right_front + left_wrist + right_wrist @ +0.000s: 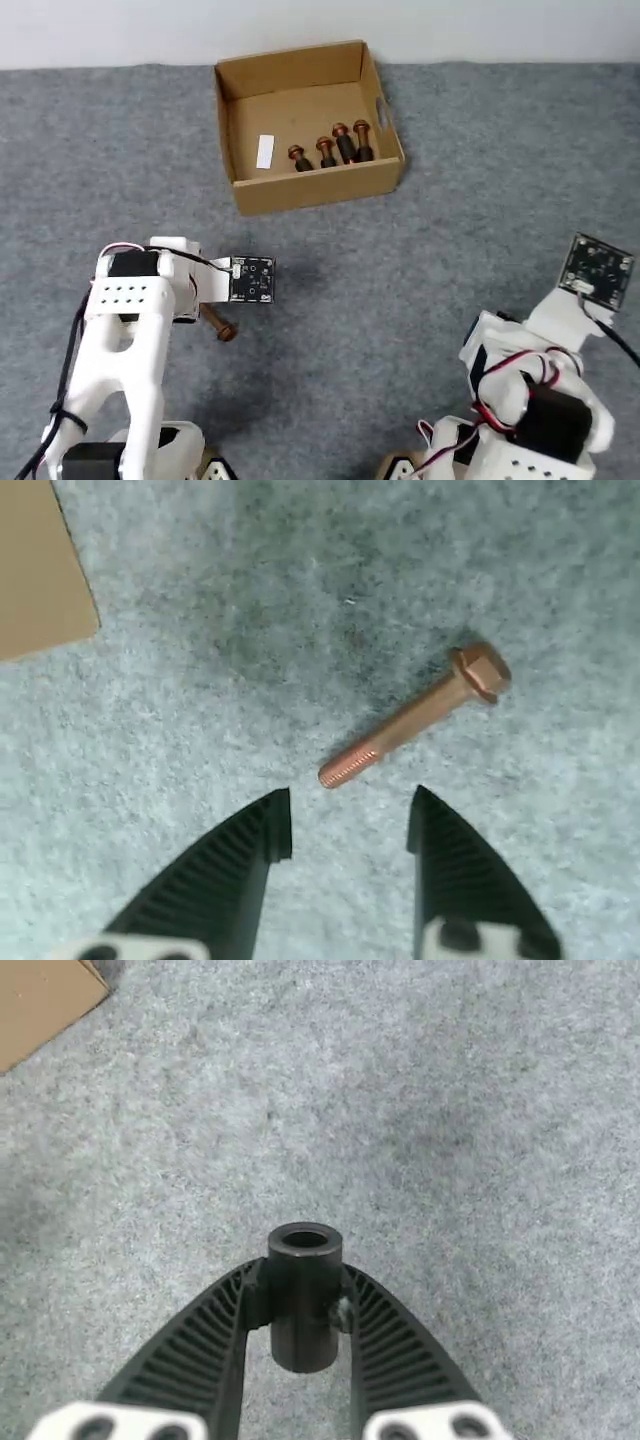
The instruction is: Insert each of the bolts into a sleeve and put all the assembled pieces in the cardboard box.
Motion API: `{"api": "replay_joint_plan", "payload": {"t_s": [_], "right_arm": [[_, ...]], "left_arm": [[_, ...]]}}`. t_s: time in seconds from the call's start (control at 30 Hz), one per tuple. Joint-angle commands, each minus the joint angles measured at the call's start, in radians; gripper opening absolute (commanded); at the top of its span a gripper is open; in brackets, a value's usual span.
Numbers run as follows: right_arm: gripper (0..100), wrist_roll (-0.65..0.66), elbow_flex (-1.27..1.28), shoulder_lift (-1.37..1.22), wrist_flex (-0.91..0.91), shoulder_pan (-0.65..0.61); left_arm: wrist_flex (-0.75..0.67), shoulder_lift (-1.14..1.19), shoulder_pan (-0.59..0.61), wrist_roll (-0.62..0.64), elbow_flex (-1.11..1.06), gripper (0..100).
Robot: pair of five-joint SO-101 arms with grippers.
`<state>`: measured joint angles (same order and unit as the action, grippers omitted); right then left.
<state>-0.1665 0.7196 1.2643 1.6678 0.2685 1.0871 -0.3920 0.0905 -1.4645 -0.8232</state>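
**While the sleeve sat gripped, one bolt lay loose**

Since four assembled pieces [331,148] stood in the open brown cardboard box [312,190], I judged the last insertion was in hand. My left claw [350,808] hung released near the copper-coloured hex-head metal bolt [412,718], which lay flat on the grey felt surface [450,250], threaded tip nearest the claw. My right claw [302,1278] was clenched on the short black cylindrical sleeve [304,1315], open bore showing. Next, I reckoned, the left had to straddle the shank and close.
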Motion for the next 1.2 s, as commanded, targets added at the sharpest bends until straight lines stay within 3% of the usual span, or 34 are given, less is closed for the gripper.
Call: {"api": "replay_joint_plan", "payload": {"t_s": [0.0, 0.27, 0.5, 0.9, 1.17], "right_arm": [[0.9, -0.014, -0.008, -0.005, -0.024, 0.013], [0.9, -0.014, -0.008, -0.005, -0.024, 0.013], [0.9, -0.014, -0.008, -0.005, -0.024, 0.013], [0.9, -0.014, -0.008, -0.005, -0.022, 0.013], [0.9, -0.012, -0.008, -0.005, -0.021, 0.013]], "left_arm": [[-0.017, -0.025, -0.021, -0.035, 0.001, 20], [-0.049, -0.006, -0.092, -0.034, -0.058, 20], [-0.069, 0.209, -0.098, -0.032, 0.065, 20], [0.281, 0.555, -0.17, 0.017, 0.429, 20], [0.324, 0.62, -0.186, 0.017, 0.473, 14]]}}
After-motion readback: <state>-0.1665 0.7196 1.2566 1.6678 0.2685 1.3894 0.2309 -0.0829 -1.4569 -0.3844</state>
